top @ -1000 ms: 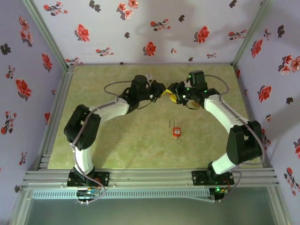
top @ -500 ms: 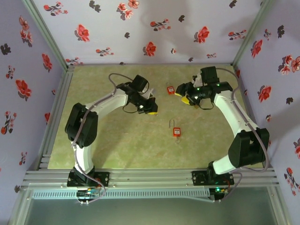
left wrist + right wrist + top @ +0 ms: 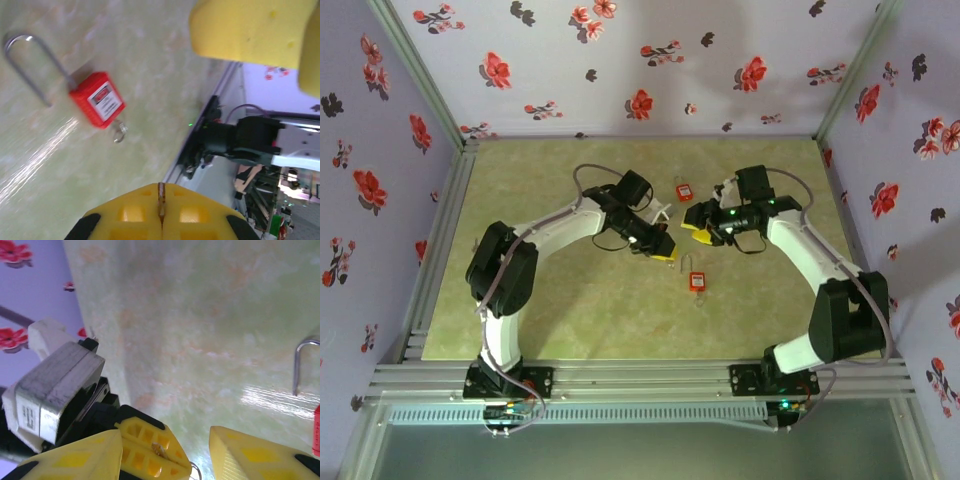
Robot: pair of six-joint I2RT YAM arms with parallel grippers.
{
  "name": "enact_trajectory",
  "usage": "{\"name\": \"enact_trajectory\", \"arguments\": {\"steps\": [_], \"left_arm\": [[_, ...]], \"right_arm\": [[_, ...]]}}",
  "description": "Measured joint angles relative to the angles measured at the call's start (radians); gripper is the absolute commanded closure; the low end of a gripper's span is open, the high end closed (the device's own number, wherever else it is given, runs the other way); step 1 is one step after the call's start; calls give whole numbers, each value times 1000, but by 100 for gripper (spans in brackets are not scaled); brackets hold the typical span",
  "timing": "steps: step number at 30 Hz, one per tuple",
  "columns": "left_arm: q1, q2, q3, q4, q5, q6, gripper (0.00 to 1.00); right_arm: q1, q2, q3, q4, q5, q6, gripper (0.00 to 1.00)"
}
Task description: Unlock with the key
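The far padlock (image 3: 684, 190) lies on the bench (image 3: 570, 310) behind the left gripper (image 3: 665, 252) and the right gripper (image 3: 698, 233), which are side by side, and the near padlock (image 3: 697, 281) lies before them.

Wore white shells (image 3: 502, 345) over black joints (image 3: 500, 275), trailed grey cables (image 3: 577, 178), ended in yellow fingers (image 3: 160, 215) with square recesses.

Padlock (image 3: 295, 370) body mostly past right edge

Colour-wise, the bench (image 3: 580, 310) is a mottled pale green-beige, the walls (image 3: 620, 60) are lilac with red and dark flowers, the near padlock (image 3: 697, 280) and far padlock (image 3: 683, 190) are both bright red, and the left arm (image 3: 555, 235) and right arm (image 3: 800, 240) are white-and-black with a yellow left tool (image 3: 663, 252) and right tool (image 3: 698, 231).
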Motion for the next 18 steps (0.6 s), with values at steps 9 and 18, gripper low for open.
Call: {"name": "enact_trajectory", "arguments": {"steps": [9,18], "left_arm": [[63,-40,-5,247,110,-134,100],[69,-40,35,335,176,-210,100]], "right_arm": [[-58,-244,-83,112,-127,-23,55],[-58,-285,-219,266,-208,13,61]]}}
